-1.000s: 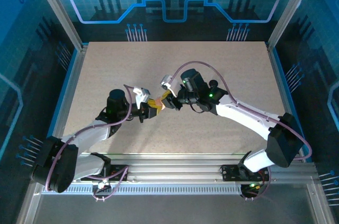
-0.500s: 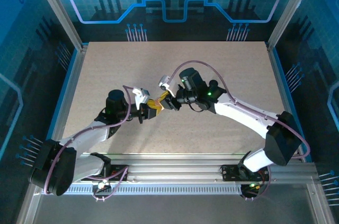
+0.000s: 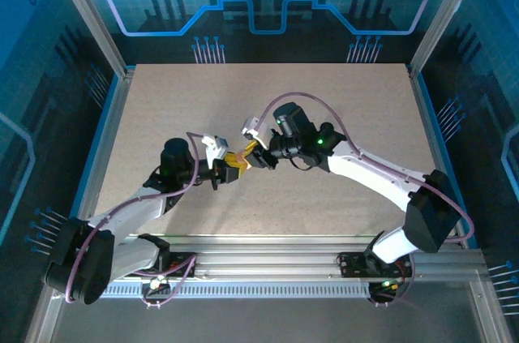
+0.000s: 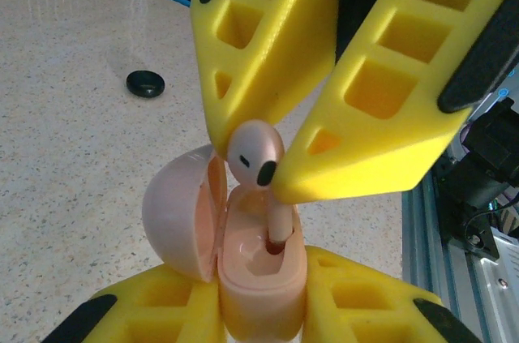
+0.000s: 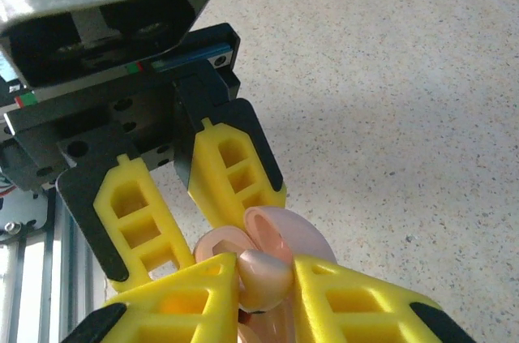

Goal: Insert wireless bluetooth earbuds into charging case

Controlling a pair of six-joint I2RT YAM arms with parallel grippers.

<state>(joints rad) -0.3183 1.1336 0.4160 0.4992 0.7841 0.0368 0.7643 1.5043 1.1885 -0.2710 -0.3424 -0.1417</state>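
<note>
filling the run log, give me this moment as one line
phase: inserting | left gripper: shut on charging case, lid open | right gripper: shut on earbud | earbud: stem in case, not seated

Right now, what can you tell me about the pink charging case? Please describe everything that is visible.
The charging case is small, rounded and pale pink, and looks like smooth plastic. It stands upright, pinched at its lower body in the left gripper. Its domed lid is swung open to the left in the left wrist view. An earbud, held by the right gripper, has its stem tip in one inner socket.
</note>
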